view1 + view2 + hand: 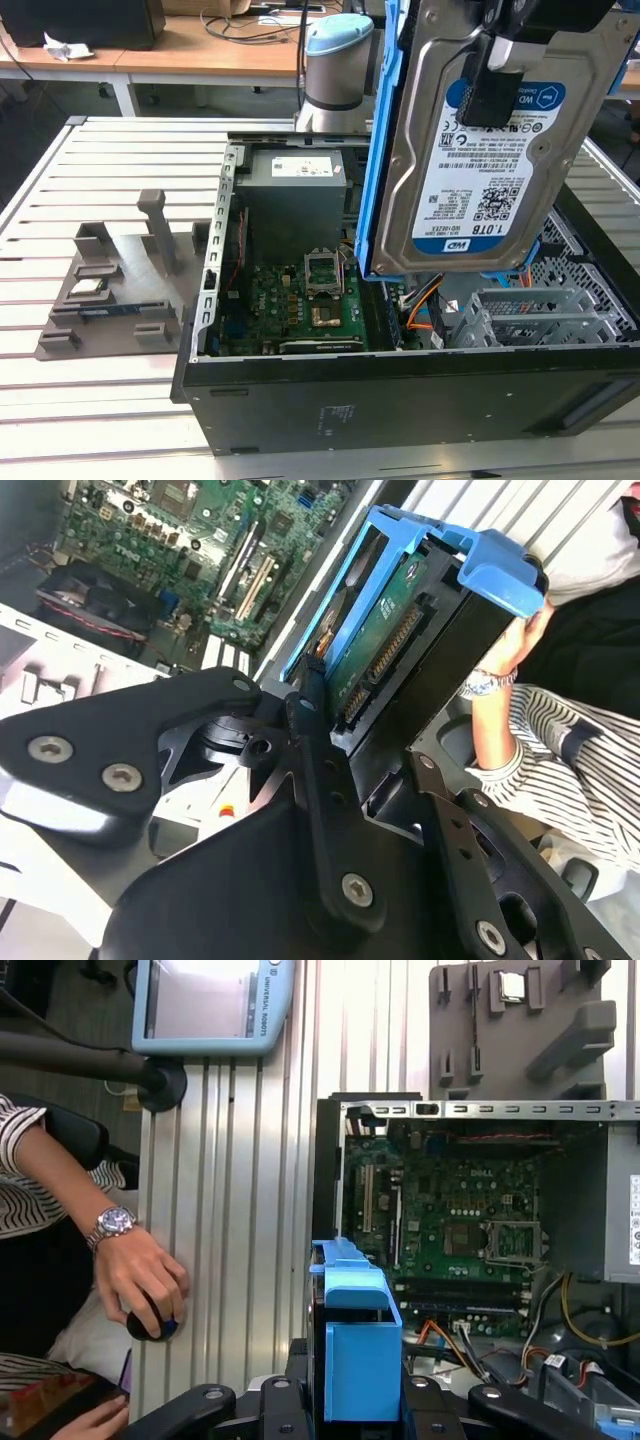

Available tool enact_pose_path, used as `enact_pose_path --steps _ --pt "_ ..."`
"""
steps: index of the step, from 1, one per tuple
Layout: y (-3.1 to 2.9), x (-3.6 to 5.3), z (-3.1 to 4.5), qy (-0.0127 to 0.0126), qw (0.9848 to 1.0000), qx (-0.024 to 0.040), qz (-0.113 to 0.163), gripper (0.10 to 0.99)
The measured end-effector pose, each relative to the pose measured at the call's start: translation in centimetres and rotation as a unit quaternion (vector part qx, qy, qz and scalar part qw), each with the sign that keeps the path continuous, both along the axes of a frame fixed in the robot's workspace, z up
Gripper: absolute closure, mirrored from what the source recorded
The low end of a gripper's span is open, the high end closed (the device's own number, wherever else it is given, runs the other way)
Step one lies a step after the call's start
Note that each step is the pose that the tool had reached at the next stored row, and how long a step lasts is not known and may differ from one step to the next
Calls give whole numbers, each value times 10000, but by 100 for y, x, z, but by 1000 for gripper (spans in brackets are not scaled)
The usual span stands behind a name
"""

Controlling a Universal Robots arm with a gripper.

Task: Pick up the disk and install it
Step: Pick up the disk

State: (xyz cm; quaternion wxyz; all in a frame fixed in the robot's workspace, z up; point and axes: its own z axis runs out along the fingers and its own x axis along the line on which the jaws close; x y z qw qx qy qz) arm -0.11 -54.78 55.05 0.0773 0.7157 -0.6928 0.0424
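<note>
Your black end effector is clamping the blue-framed silver metal disk across its flat faces; likely rigid, hefty, shock-fragile.

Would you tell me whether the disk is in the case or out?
Out: the gripper holds the disk in the air above the open case.

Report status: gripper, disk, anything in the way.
Gripper shut on the disk. Disk aloft, outside the open computer case, not installed. Person's hand on the table beside the case.
</note>
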Motion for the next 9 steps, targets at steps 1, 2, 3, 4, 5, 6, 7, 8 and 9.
enact_pose_path --steps 1,2,3,4,5,6,7,8,9 --pt "-28 0 0 0 10000 -9 0 725" --pt "-54 0 -1 0 10000 -18 0 725" --pt "-67 0 -1 0 10000 -23 0 725" --pt "-87 0 -1 0 10000 -29 0 725" --pt "-108 0 -2 0 10000 -38 0 725" --pt "-150 0 -2 0 10000 -53 0 725" --pt "-181 -1 -3 0 10000 -65 0 725" --pt "-195 0 -4 0 10000 -70 0 725" --pt "-205 0 -7 0 10000 -72 0 725"
